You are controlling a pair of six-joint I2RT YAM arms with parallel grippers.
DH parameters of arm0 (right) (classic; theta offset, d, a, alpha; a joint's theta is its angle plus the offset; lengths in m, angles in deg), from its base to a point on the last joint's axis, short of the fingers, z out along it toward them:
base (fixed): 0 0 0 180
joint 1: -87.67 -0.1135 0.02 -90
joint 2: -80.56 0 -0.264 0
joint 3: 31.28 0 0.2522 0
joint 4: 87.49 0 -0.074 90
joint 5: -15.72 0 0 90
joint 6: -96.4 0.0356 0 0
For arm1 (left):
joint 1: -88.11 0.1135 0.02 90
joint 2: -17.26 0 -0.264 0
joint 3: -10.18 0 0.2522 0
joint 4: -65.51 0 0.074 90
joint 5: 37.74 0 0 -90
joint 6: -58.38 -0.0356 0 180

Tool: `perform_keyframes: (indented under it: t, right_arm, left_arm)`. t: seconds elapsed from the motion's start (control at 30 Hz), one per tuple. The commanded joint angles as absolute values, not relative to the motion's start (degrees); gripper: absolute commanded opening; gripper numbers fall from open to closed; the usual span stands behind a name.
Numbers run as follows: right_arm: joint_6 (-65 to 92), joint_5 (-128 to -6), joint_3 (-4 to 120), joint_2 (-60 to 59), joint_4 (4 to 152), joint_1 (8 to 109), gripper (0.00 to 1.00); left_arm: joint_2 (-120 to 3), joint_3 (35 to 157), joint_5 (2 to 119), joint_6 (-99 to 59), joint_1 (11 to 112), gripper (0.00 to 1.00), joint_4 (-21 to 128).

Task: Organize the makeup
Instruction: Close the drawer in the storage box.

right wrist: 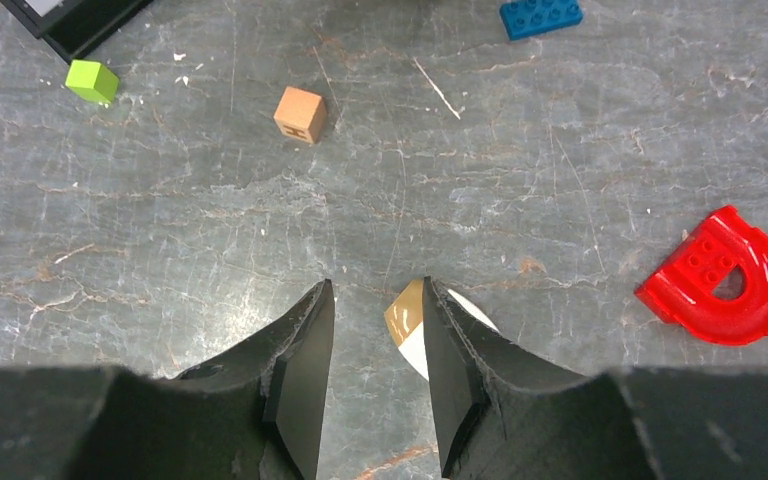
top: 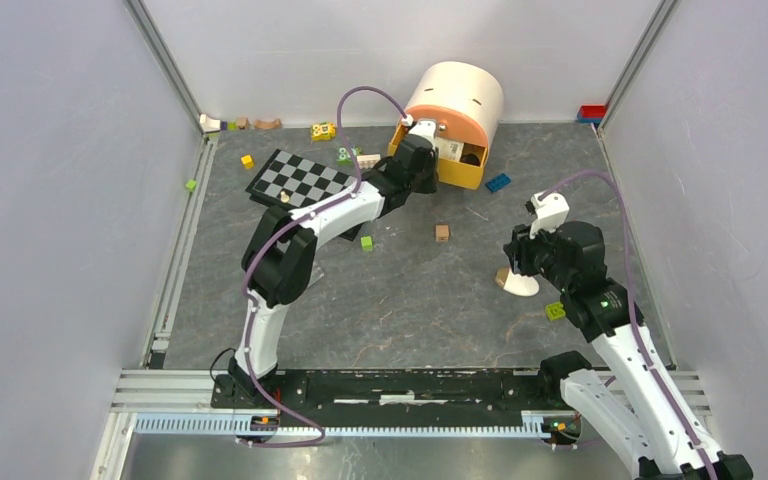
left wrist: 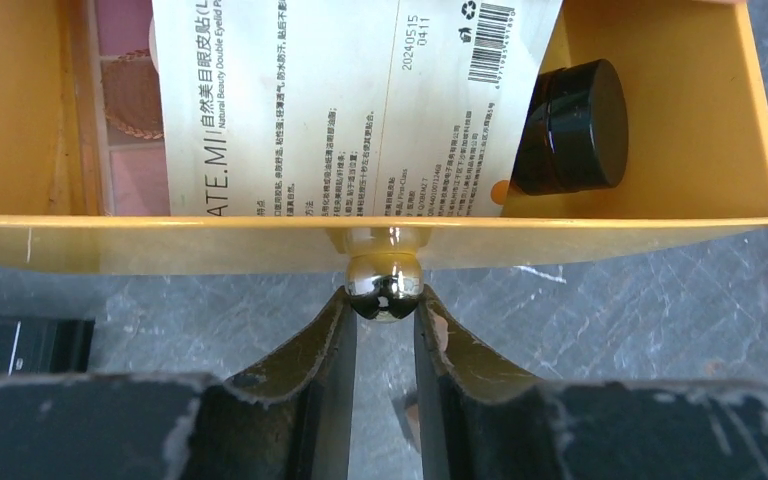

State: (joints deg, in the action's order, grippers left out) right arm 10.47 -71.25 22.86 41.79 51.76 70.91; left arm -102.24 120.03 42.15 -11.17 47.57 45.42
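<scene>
My left gripper (top: 421, 133) (left wrist: 384, 300) is shut on the chrome knob (left wrist: 384, 284) of a yellow drawer (top: 457, 173) (left wrist: 210, 245) that sticks out of a peach round-topped organiser (top: 457, 98). In the drawer lie a white printed packet (left wrist: 340, 100), a black jar (left wrist: 572, 125) and a pink eyeshadow palette (left wrist: 130, 90). My right gripper (top: 517, 260) (right wrist: 377, 292) is open well above the table. A white egg-shaped sponge with a tan tip (top: 518, 284) (right wrist: 410, 335) lies on the table below, partly hidden by its right finger.
A black-and-grey chessboard (top: 300, 180) lies left of the organiser. Loose toy pieces lie about: a tan cube (top: 442, 232) (right wrist: 300, 113), a green cube (top: 367, 243) (right wrist: 92, 80), a blue brick (top: 498, 182) (right wrist: 540, 15), a red curved piece (right wrist: 717, 278), a green brick (top: 555, 311).
</scene>
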Motion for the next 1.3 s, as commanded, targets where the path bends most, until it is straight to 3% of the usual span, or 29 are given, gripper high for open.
perform_keyframes:
  t: [0.0, 0.6, 1.03, 1.27]
  right_arm:
    - [9.6, -70.7, 24.6, 42.0, 52.2, 71.1, 0.44]
    - [10.5, -72.6, 20.9, 46.5, 50.5, 71.1, 0.44]
    - [10.0, -73.3, 22.0, 46.4, 48.5, 71.1, 0.44]
    - [10.0, -73.0, 22.0, 45.8, 48.9, 71.1, 0.44]
  left_arm:
    - [-104.5, 126.8, 38.6, -14.6, 48.7, 0.21, 53.0]
    - [-108.9, 126.1, 35.0, -19.2, 49.5, 0.24, 76.1]
    - [-115.5, 133.6, 35.8, -20.1, 49.5, 0.29, 74.7]
    - [-115.9, 133.4, 35.6, -20.7, 49.7, 0.48, 74.6]
